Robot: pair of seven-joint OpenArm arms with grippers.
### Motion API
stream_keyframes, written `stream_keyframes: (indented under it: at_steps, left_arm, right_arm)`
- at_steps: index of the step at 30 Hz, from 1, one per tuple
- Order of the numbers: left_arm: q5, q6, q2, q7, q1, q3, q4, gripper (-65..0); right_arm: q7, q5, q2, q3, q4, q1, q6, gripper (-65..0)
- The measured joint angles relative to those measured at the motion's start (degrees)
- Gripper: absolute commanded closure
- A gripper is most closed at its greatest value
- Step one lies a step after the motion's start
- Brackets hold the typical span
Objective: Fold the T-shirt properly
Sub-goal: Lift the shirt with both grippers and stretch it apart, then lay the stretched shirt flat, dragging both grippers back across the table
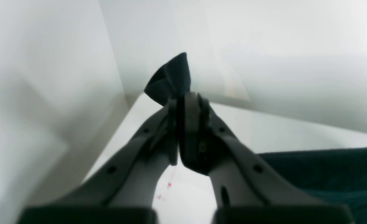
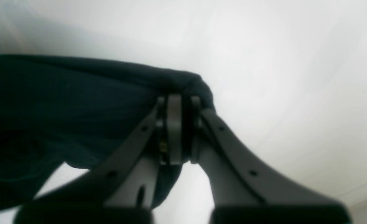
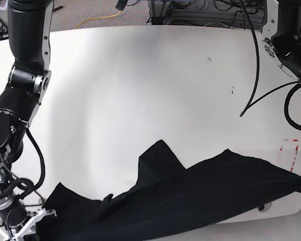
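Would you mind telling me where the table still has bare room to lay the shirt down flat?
The white table is bare across its far and middle stretch, between the two arms and up to the far edge. The near edge is crowded: the T-shirt drapes along it, stretched between the left gripper and the right gripper, both pinching fabric. Red tape marks sit near the right edge.

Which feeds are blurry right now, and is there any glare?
Left wrist: soft, tool and shirt smeared. Right wrist: equally soft around its tool, background washed pale. Base: sharp, white table evenly lit, no hard glare.
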Motion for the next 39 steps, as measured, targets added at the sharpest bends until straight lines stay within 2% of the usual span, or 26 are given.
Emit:
stream_keyframes:
  at_steps: [4, 10, 18, 32, 35, 39]
  left_arm:
    - [0.2, -0.1, 0.2, -0.5, 4.9, -0.1, -0.1, 0.0]
    - [-0.9, -0.5, 4.1, 0.1, 12.9, -1.7, -0.2, 0.0]
    - [0.0, -0.1, 5.7, -0.3, 23.7, -4.0, 0.1, 0.0]
    - [-0.2, -0.2, 6.8, -0.1, 38.0, -4.2, 0.3, 0.0]
    - [0.0, -1.6, 6.8, -0.2, 39.8, -4.3, 0.1, 0.0]
    - [0.3, -4.5, 6.8, -0.8, 41.8, -4.3, 0.0, 0.0]
  right_arm:
    - [-0.3, 0.0, -0.2, 0.9, 3.7, -7.7, 0.0, 0.0]
    - [-1.1, -0.7, -3.4, 6.8, 8.3, -19.6, -0.2, 0.0]
    - [-0.7, 0.0, -6.4, 11.8, 12.0, -34.1, 0.0, 0.0]
    - [-0.1, -0.2, -6.9, 14.2, 15.4, -51.4, -0.2, 0.0]
    - [-0.2, -0.6, -8.7, 16.1, 15.4, -54.1, -0.1, 0.0]
    - [0.0, -0.6, -9.9, 16.9, 15.4, -57.3, 2.6, 0.0]
